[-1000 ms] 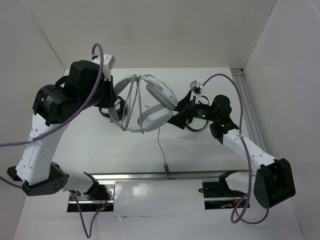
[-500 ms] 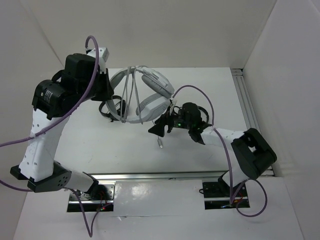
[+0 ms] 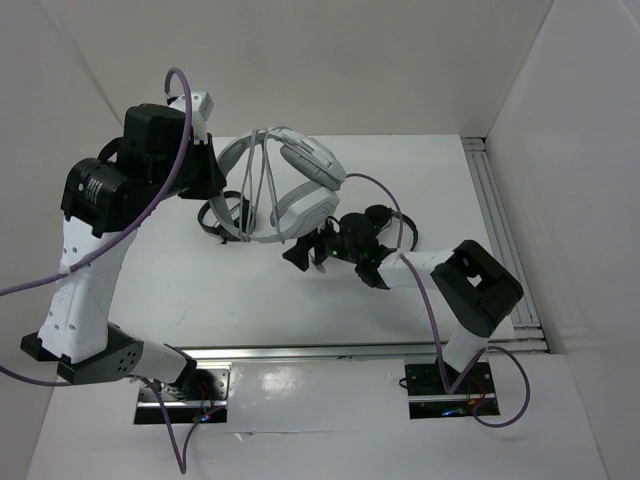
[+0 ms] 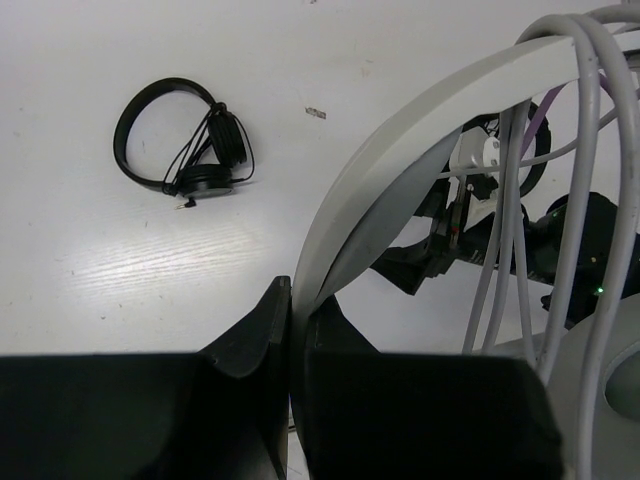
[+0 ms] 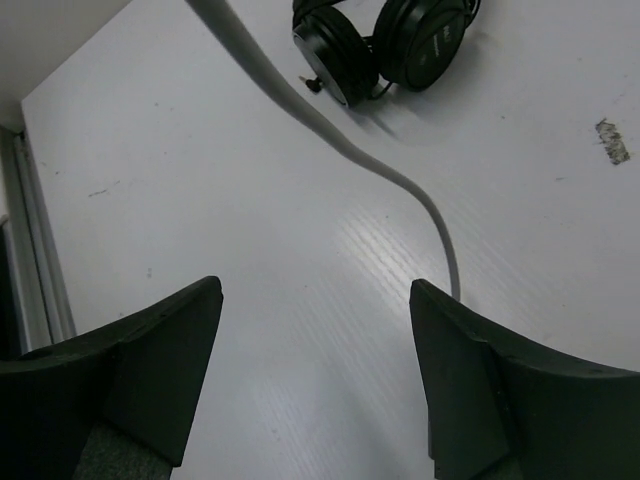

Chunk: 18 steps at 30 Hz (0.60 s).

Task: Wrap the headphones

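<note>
The light grey-white headphones (image 3: 300, 185) hang above the table, their thin grey cable (image 3: 265, 185) looped several times across the headband. My left gripper (image 3: 228, 190) is shut on the headband (image 4: 400, 150); in the left wrist view its jaws (image 4: 297, 300) pinch the band's edge, with the cable strands (image 4: 505, 230) to the right. My right gripper (image 3: 303, 255) is open and empty, low over the table under the ear cups. In the right wrist view (image 5: 315, 290) the loose cable (image 5: 330, 130) runs down past the right finger (image 5: 480, 380), outside the jaws.
A small black headphone set (image 3: 218, 215) lies on the table behind the headband; it also shows in the right wrist view (image 5: 390, 40). Another black pair (image 3: 395, 225) lies partly under my right arm. A thin-banded black pair (image 4: 185, 150) shows in the left wrist view. A metal rail (image 3: 495, 200) runs along the right wall.
My right arm has swung left and low, from beside the ear cups to under them, jaws open. My left gripper has shifted the headphones slightly back and left. The loose cable tail looks shorter.
</note>
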{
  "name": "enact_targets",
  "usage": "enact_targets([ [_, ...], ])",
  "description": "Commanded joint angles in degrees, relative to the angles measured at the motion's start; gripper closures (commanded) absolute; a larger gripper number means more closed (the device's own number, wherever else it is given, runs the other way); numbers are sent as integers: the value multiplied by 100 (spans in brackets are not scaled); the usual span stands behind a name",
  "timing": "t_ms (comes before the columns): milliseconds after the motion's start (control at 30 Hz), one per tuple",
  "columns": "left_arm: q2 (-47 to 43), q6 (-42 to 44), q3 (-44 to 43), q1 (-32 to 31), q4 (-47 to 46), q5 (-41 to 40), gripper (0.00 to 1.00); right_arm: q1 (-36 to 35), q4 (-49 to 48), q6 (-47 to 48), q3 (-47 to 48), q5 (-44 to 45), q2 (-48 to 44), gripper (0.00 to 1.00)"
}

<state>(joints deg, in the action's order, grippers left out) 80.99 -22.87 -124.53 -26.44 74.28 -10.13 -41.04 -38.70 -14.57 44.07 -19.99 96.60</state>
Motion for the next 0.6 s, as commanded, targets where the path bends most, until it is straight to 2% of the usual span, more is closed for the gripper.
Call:
enact_targets([
  [0, -171, -305, -256, 24, -704, 213, 100, -89, -313, 288, 94, 549, 79, 18],
  [133, -171, -305, -203, 24, -704, 230, 100, -89, -498, 288, 40, 707, 131, 18],
  [200, -224, -305, -203, 24, -704, 231, 100, -89, -646, 288, 40, 707, 359, 21],
  [400, -347, -489, -203, 24, -652, 284, 100, -89, -1157, 235, 329, 127, 1167, 40],
  [500, -347, -543, -334, 77, -652, 284, 100, -89, -1298, 182, 514, 127, 1597, 47],
  [533, -347, -604, -335, 77, -652, 284, 100, -89, -1298, 182, 567, 127, 1677, 55],
  [567, -347, -604, -335, 77, -652, 284, 100, -89, -1298, 182, 567, 127, 1730, 57],
])
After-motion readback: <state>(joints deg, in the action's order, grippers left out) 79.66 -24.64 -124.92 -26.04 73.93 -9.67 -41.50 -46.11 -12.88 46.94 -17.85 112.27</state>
